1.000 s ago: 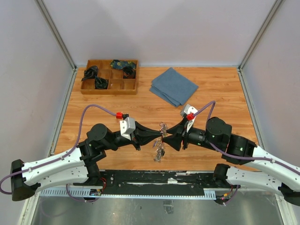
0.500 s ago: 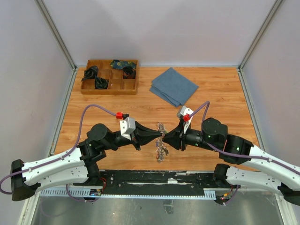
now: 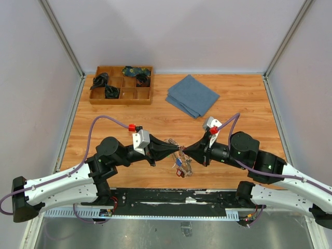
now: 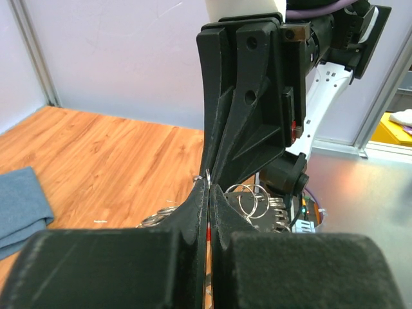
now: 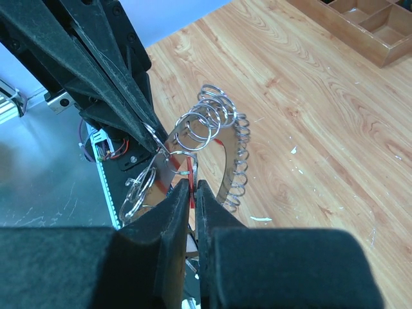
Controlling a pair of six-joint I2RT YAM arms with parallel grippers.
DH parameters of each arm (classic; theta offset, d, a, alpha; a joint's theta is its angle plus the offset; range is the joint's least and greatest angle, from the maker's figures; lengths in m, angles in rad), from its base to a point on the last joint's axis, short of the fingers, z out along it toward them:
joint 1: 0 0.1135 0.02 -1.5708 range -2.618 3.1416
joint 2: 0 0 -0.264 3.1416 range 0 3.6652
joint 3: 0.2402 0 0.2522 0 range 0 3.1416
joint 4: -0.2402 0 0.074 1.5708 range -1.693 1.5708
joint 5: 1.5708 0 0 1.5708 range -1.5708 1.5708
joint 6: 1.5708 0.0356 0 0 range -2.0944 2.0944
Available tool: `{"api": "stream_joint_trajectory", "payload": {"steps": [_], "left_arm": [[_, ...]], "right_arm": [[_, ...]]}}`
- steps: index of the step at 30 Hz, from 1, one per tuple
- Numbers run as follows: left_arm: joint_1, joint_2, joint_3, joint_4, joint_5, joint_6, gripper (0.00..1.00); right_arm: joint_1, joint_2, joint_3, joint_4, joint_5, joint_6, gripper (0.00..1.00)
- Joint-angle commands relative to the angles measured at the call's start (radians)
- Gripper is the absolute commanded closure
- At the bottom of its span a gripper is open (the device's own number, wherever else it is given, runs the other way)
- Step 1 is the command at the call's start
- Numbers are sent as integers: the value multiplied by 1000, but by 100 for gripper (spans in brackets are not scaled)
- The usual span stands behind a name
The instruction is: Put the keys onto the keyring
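Note:
Both grippers meet tip to tip above the near middle of the table. My left gripper is shut, with the thin metal of the keyring pinched at its tips. The keyring is a curved silver band lined with small split rings. My right gripper is shut on a key's red tag, just below one split ring. The bunch of keys, with red and blue tags, hangs under the two tips. The key blades are mostly hidden behind the fingers in both wrist views.
A wooden compartment tray with dark bundles sits at the back left. A folded blue cloth lies at the back centre. A black rail runs along the near table edge below the bunch.
My right gripper has closed onto the red tag and shifted slightly right. The bunch, hanging narrow before, now spreads wider under the tips. The left gripper has stayed put.

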Motion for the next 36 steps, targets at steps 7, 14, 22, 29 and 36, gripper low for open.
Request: {"api": "stream_joint_trajectory", "payload": {"steps": [7, 14, 22, 29, 36], "left_arm": [[4, -18, 20, 78, -5, 2, 99], [4, -9, 23, 55, -22, 9, 99], [5, 10, 32, 26, -36, 25, 99], [4, 0, 26, 46, -51, 17, 99], [4, -13, 23, 60, -47, 14, 99]], "right_arm": [[15, -43, 14, 4, 23, -20, 93], [15, -61, 8, 9, 20, -24, 93], [15, -53, 10, 17, -43, -37, 91], [15, -29, 9, -15, -73, -49, 90], [15, -12, 5, -54, -36, -60, 87]]}}
